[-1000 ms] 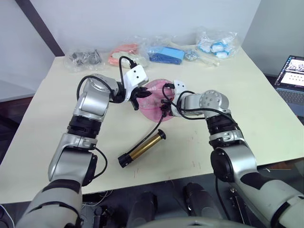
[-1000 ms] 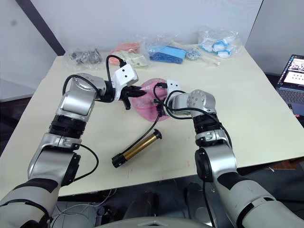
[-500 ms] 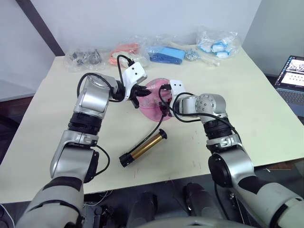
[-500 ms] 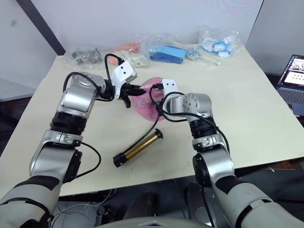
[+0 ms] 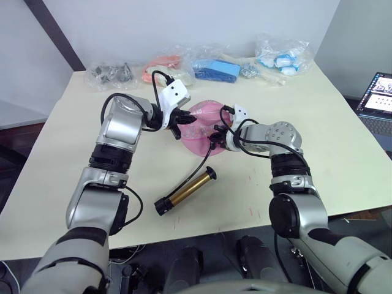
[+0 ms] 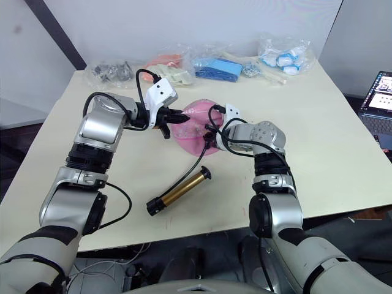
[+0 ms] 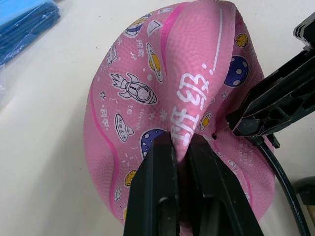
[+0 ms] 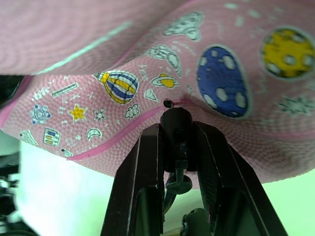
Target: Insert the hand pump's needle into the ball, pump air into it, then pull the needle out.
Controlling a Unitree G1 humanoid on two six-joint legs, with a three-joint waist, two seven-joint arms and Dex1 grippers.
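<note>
The left gripper (image 7: 181,147) pinches a fold of the sagging ball (image 5: 202,128) at mid-counter (image 5: 343,141). The right gripper (image 8: 178,129) clamps the needle (image 8: 176,118) fitting at the valve (pin hidden). Push straight in, keeping that fold taut; the hand pump (image 5: 184,191) lies nearer.

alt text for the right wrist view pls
The right tool grips the black fitting of the needle, its tip at a small hole in the ball, a sagging pink rubber ball printed with planets, rockets and stars. Pale table lies beyond.
</note>
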